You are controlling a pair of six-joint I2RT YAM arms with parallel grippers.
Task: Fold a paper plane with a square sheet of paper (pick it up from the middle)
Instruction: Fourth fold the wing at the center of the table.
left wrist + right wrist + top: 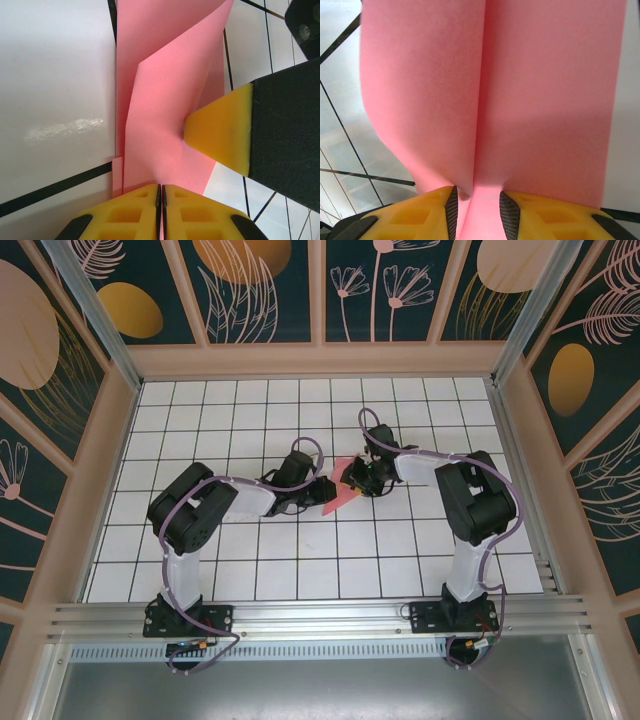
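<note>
Top view: where the two arms meet near the middle of the white gridded table (300,570), the pink paper (343,497), partly folded, sits between the left gripper (325,490) and the right gripper (360,478).
Left wrist view: the left gripper (161,200) has its yellow pads pressed together on the near edge of the pink paper (165,100), which lies in overlapping folds. One yellow finger (220,130) of the right gripper touches the paper's right side.
Right wrist view: the right gripper (477,212) has its pads narrowly parted, and pink paper (535,100) shows in the gap, not pinched.
</note>
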